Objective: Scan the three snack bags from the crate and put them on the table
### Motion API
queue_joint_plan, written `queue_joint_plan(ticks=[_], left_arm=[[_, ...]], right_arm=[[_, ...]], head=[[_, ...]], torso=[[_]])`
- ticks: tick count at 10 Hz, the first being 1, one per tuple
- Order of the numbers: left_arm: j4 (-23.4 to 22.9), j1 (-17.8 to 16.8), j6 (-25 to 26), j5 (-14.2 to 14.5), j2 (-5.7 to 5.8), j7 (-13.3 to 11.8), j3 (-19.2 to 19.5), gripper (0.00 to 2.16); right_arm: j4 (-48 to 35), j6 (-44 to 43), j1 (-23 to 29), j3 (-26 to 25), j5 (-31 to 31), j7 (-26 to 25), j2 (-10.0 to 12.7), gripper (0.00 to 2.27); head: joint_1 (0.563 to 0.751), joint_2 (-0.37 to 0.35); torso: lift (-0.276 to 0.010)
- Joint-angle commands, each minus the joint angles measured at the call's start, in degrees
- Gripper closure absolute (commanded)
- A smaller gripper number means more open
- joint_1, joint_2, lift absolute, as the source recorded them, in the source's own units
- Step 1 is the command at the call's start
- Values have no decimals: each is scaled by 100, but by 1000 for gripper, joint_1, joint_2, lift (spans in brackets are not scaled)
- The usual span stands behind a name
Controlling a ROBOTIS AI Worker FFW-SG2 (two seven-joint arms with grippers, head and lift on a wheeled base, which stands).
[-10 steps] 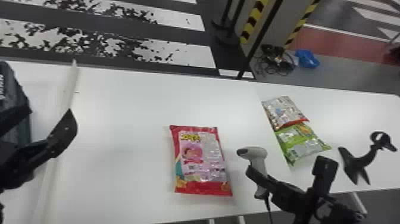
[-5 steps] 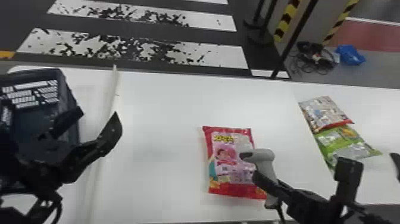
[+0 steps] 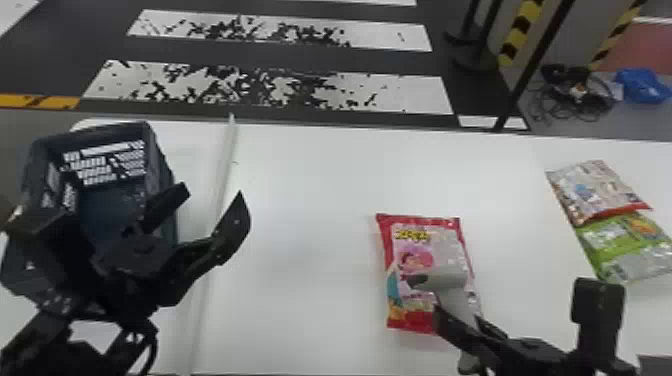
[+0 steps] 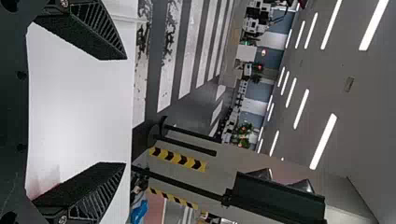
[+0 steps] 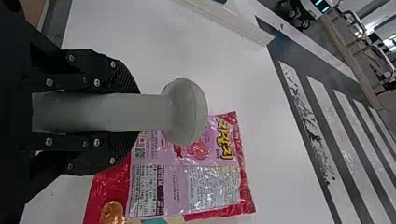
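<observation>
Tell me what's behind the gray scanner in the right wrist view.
A red and pink snack bag, plus white table; bag parts covered by the scanner and black right hand can't be seen.

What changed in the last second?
The right gripper carried the scanner left, from beside the pink bag to over it. The head view swung left, showing more crate. Same: scanner gripped, pink, green and white bags on the table, left gripper open.

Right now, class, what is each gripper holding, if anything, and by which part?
The right gripper holds the scanner by its handle. The left gripper is open and holds nothing.
</observation>
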Motion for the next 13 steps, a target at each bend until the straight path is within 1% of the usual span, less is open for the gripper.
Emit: queue_joint_plan(ticks=[1,2,3,8,11,13], left_arm=[[-39,93,-100,2,0,-6,16,56],[-66,128,-118,2,0,-6,25,56],[-74,145,-118,2,0,-15,25,56],[-30,93,-170,28,0,-23,42,56],[5,40,-206,37,9,-23,51,56],[13,31,-188,81,9,-23,95,56]], right_arm=[[242,-269,-154,238,301,-39,-57,2240],[436,-480,-268,343,442,-74,-66,2240],[550,-515,-330,396,521,-92,-75,2240],[594,-392,-259,475,626,-109,-145,2240],[831,-463,-382,871,934,-189,-207,2240],[823,-498,-417,880,890,-215,-215,2240]], head=[[695,-43],[695,-42],[695,-42],[695,-45],[695,-29],[695,-16]], torso=[[-94],[-94],[-94],[-94],[-94],[-94]])
